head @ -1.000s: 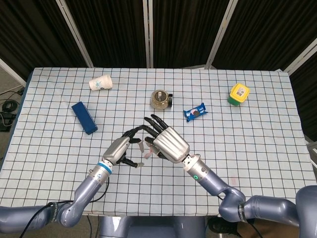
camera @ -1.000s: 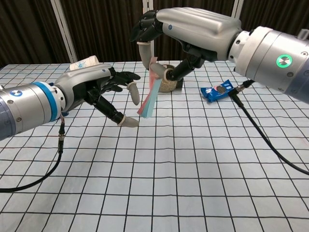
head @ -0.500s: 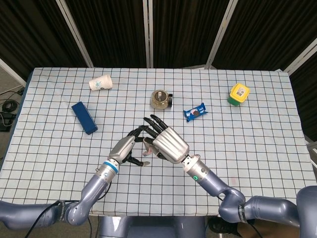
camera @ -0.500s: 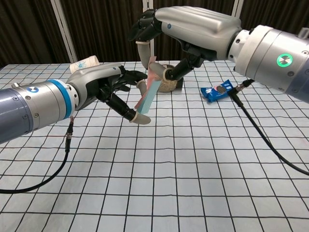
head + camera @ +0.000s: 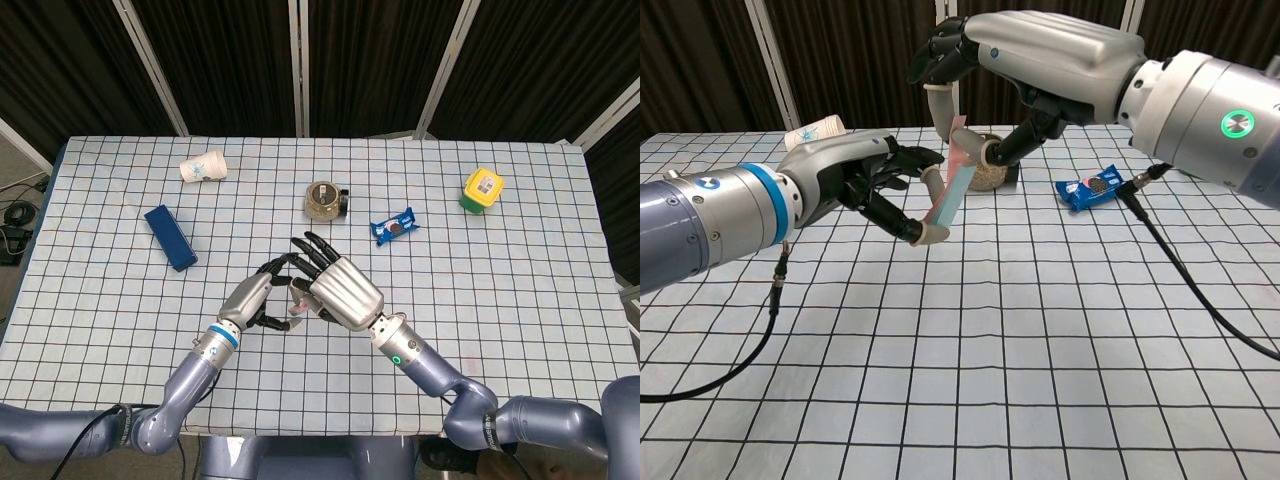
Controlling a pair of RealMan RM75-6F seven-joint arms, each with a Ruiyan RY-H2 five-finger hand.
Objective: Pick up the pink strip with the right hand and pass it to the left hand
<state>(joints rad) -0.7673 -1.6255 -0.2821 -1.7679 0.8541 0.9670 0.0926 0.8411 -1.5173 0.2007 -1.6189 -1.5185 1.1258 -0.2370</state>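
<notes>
Pink strip held above the checkered bench, near the round jar, top pinched by the right robot hand, lower end clamped between left robot hand fingertips

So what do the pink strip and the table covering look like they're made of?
The pink strip looks like thin flexible plastic or paper, matte, pink with a light blue face; it hangs flat. The table covering seems to be white cloth with a dark printed grid, lying soft and slightly rippled.
</notes>
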